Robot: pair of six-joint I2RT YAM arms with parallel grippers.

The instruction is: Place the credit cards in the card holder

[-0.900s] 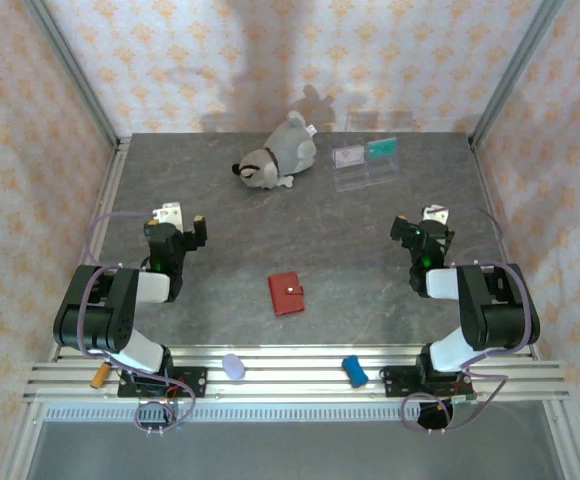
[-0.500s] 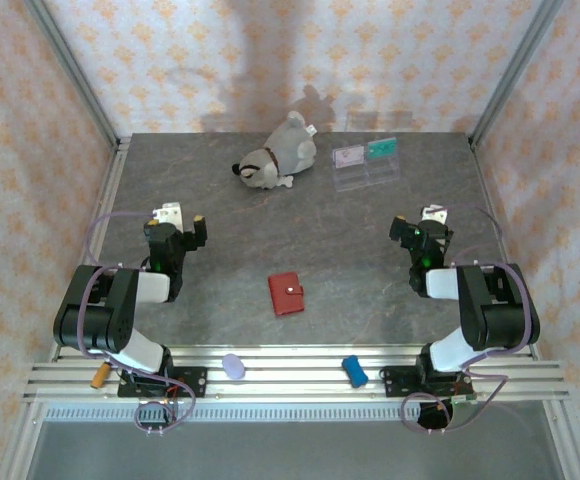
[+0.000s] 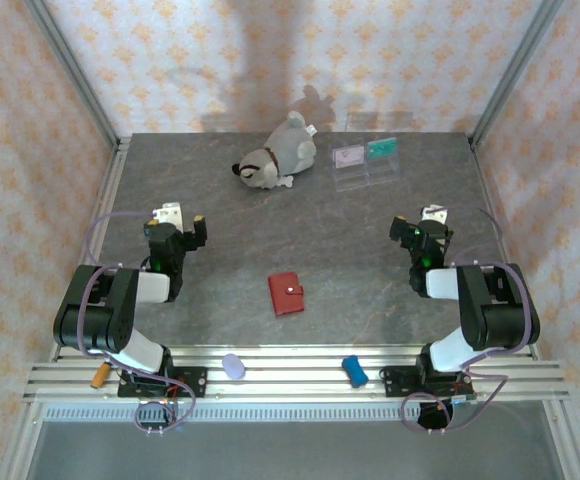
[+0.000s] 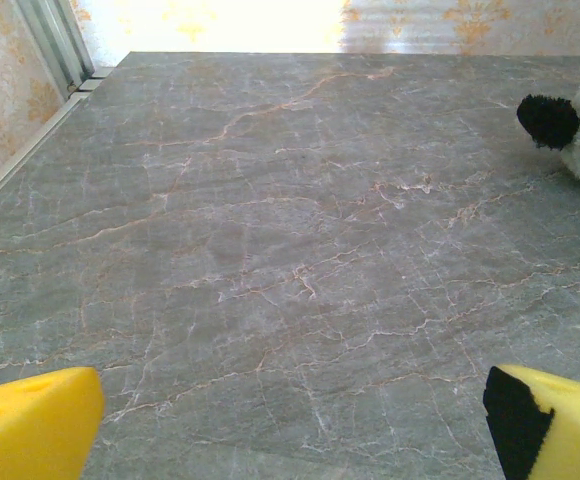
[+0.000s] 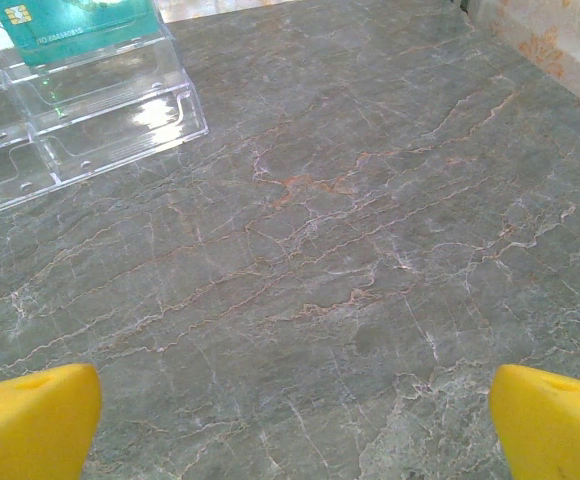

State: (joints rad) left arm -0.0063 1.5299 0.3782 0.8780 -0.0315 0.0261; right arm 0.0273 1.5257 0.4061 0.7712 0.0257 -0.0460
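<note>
**Top external view settled it: credit cards (image 3: pixel 382 149) lay nearest the right pincer (image 3: pixel 417 218)**

Top external: the credit cards stood in a clear plastic case (image 3: pixel 366 172) at the far side of the desk (image 3: pixel 350 250), right of centre. A teal card sat to the right and a pale one (image 3: pixel 348 156) to its left. Their long edges ran roughly across the desk, tipped slightly away on the right. The right pincer was on the same side, with the case ahead of it and a little to its left. The left pincer (image 3: pixel 185 217) was well apart from the case, across the desk, with a plush dog (image 3: pixel 275 155) lying between the two. The red card holder (image 3: pixel 287 294) lay closed near the front, about midway between the two arms. Both pincers were open and held nothing.

Left wrist: the yellow fingertips (image 4: pixel 30 420) stood wide apart over bare stone. The plush dog's dark tip showed at the right edge, and I saw no card ahead.

Right wrist: the yellow fingertips (image 5: pixel 30 415) were spread wide over bare desk. The case was up and to the left, with the teal card in its rear tier, chip end to the left.

My judgement was that the right arm should reach forward and leftward for the teal card, coming across its short width.
</note>
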